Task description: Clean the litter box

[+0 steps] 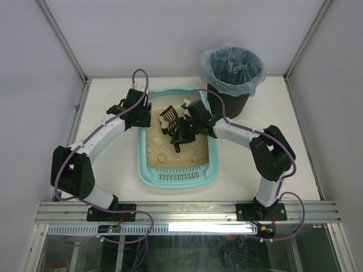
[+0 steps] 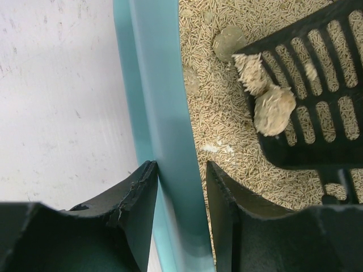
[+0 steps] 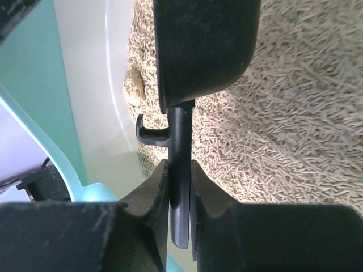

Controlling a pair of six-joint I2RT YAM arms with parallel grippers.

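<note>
Litter box (image 1: 178, 178) lies flat on the white table (image 1: 232, 177), and the black bin (image 1: 231, 79) stands just beyond its far right corner. The left gripper (image 2: 180, 170) pinches the left wall of the box near the far end, one finger outside and one inside over the litter, so the box is steadied. The right gripper (image 3: 178, 170) is pressed together on the thin handle of the black scoop (image 2: 317, 85), above the far part of the box. The blade carries one round clump (image 2: 274, 109) and some loose pellets; another clump (image 2: 228, 41) lies in the litter just beside it. The step in hand, I judge, is lifting and sifting this load. To do it well, the blade should be level and low over the box, shaken gently until clean pellets fall through the slots, then carried to the bin without tilting toward its open edge. The left grip should be firm so the box does not slide.
</note>
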